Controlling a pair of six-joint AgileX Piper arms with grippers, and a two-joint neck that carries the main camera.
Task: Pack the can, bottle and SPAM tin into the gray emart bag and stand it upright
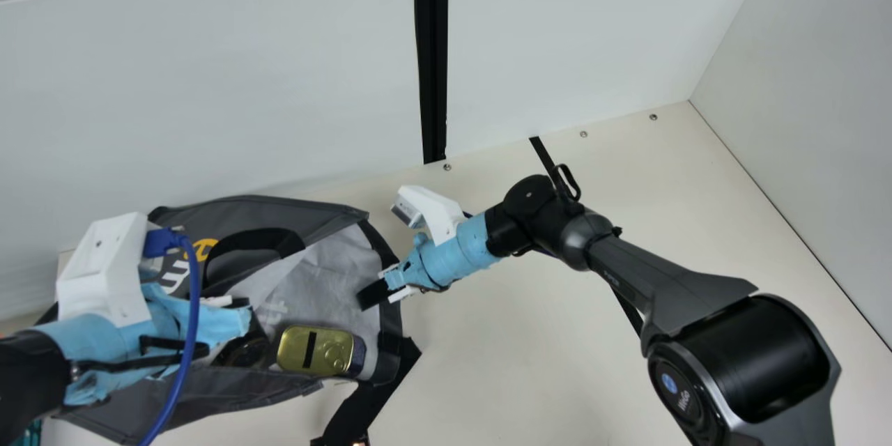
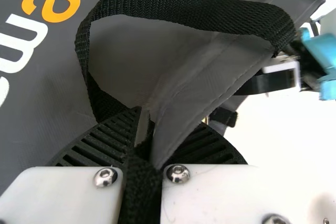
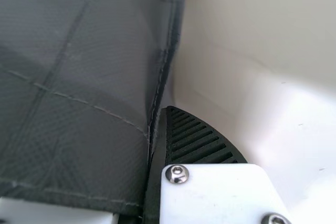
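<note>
The left claw (image 2: pixel 145 124) is clenched on the bag (image 1: pixel 324 217) at its rim and handle (image 2: pixel 157 1). The bag, one, is open at the desk's (image 1: pixel 529 362) left, towards the back edge: soft, floppy, probably weighted low, best taken by the rim. Inside: one dark round thing (image 1: pixel 244 352), can or bottle, I cannot tell; then one SPAM tin (image 1: pixel 315 350), stiff, likely slick. The right claw (image 1: pixel 373 295) grasps the bag's right side.
</note>
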